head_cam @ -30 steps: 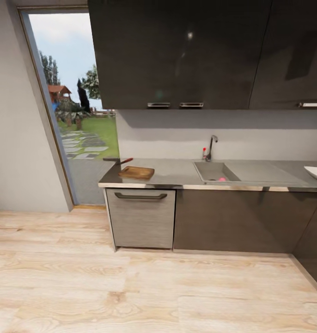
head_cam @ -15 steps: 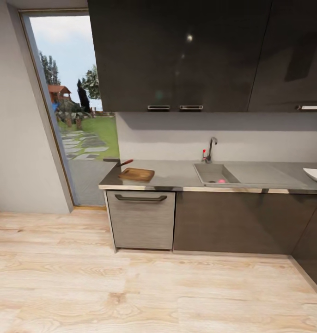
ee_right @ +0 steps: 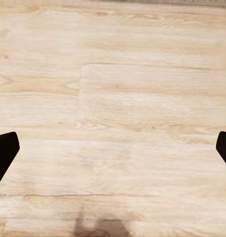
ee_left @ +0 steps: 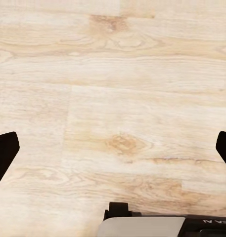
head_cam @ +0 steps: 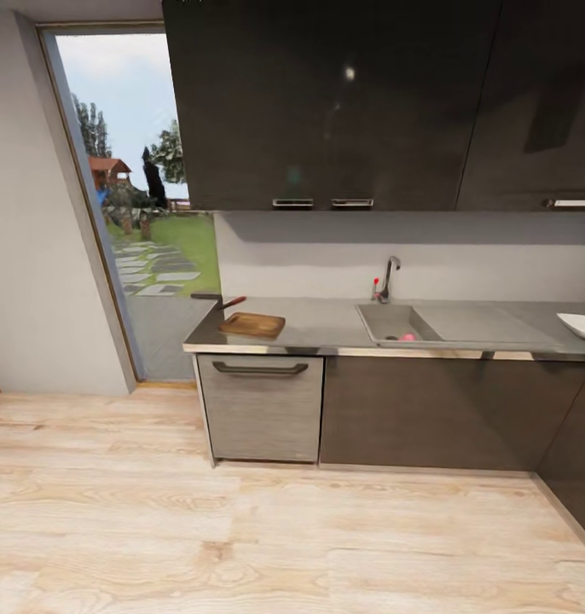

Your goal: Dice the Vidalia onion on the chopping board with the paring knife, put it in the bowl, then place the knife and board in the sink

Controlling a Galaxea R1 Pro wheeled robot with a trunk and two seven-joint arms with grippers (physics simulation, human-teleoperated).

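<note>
Ahead in the head view runs the grey countertop (head_cam: 327,328) with the steel sink (head_cam: 393,321) and its chrome tap (head_cam: 388,277). A pinkish Vidalia onion (head_cam: 407,338) peeks over the basin's front rim. The brown chopping board (head_cam: 252,324) lies at the counter's left end, and the red-handled paring knife (head_cam: 224,302) rests just behind it. The white bowl (head_cam: 582,326) sits at the far right edge of the picture. My left gripper (ee_left: 113,153) and my right gripper (ee_right: 113,153) both hang open over the wooden floor, with nothing between their fingers.
Dark wall cabinets (head_cam: 344,102) hang above the counter. A drawer front with a bar handle (head_cam: 259,368) is under the board. A tall glass door (head_cam: 130,205) to the garden stands left of the counter. Light wooden floor (head_cam: 241,537) stretches between me and the cabinets.
The whole head view has shifted slightly: the counter and cabinets sit a little lower in the picture, so the camera has moved. Nothing on the counter has moved.
</note>
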